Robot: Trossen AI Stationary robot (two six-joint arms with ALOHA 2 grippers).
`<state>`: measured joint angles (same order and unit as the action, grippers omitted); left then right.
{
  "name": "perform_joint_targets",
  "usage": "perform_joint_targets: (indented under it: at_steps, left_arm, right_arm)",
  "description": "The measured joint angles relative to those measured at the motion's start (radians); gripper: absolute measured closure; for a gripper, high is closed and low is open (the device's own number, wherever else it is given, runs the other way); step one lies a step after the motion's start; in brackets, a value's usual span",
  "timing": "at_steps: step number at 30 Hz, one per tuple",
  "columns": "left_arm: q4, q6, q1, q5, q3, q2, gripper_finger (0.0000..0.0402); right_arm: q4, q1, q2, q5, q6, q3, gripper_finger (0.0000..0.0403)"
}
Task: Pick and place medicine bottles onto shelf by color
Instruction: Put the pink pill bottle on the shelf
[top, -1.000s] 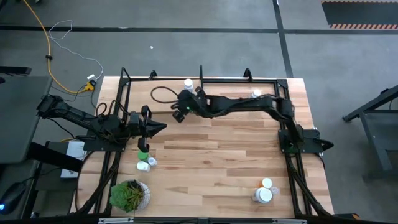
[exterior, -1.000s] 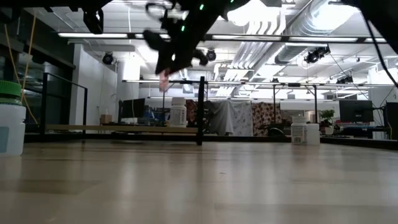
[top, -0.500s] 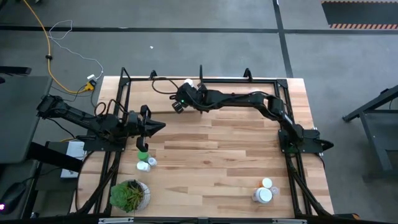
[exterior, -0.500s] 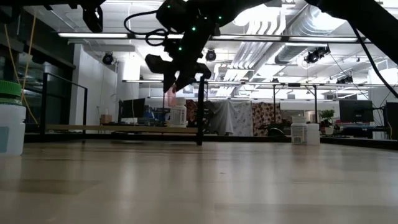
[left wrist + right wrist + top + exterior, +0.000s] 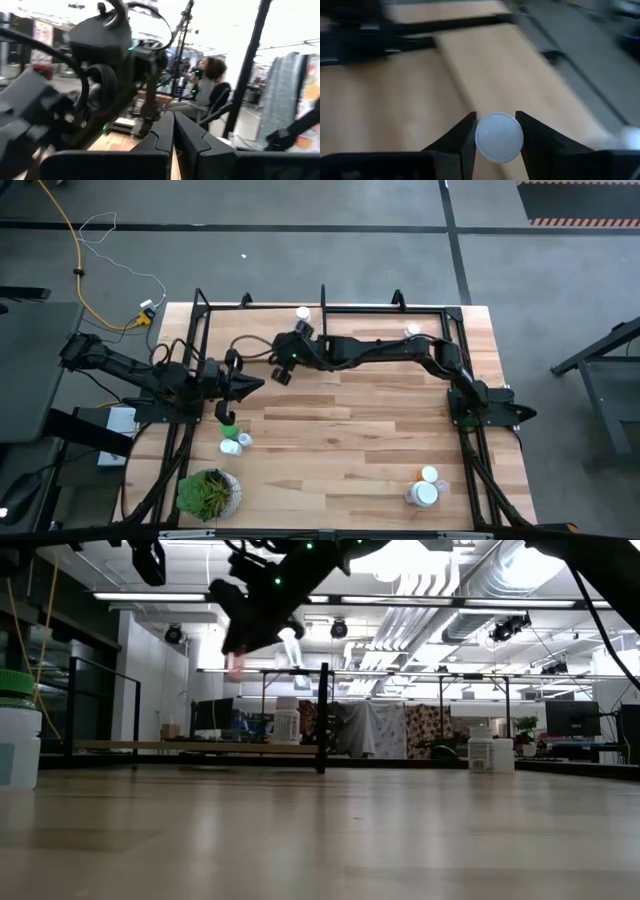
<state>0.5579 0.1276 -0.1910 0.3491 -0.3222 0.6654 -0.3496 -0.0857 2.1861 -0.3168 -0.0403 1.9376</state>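
White-capped small round bottle (image 5: 499, 137), clamped in right gripper (image 5: 280, 365), has swung off the far-edge shelf (image 5: 262, 310) toward the left gripper (image 5: 250, 385), pinched empty.

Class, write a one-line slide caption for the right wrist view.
Right gripper shut on a white-capped bottle, carried above the wooden table.

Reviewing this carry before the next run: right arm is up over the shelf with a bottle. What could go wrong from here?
1. The right gripper pinches the bottle only at its white cap, so it may swing or slip out.
2. A white bottle already stands on the shelf close by; lowering could knock it.
3. The left gripper, shut, waits near and could be clipped.
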Motion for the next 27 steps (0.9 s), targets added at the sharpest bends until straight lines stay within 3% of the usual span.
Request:
perform_joint_targets:
  at_steps: [2,11,17,27]
  left_arm:
    - [0.006,0.000,-0.011,-0.013,0.000,-0.007,0.0401]
    - [0.014,-0.034,-0.061,-0.016,0.000,-0.030,0.0401]
    - [0.013,-0.035,-0.061,-0.007,0.000,-0.031,0.0401]
    - [0.007,-0.045,-0.061,0.007,0.000,-0.031,0.0401]
  right_arm:
    - [0.031,-0.008,0.002,0.067,0.017,-0.014,0.0284]
    - [0.110,-0.090,0.002,0.171,-0.049,-0.116,0.0284]
    - [0.113,-0.123,0.003,0.166,-0.071,-0.154,0.0284]
    - [0.038,-0.124,-0.003,0.019,-0.049,-0.154,0.0284]
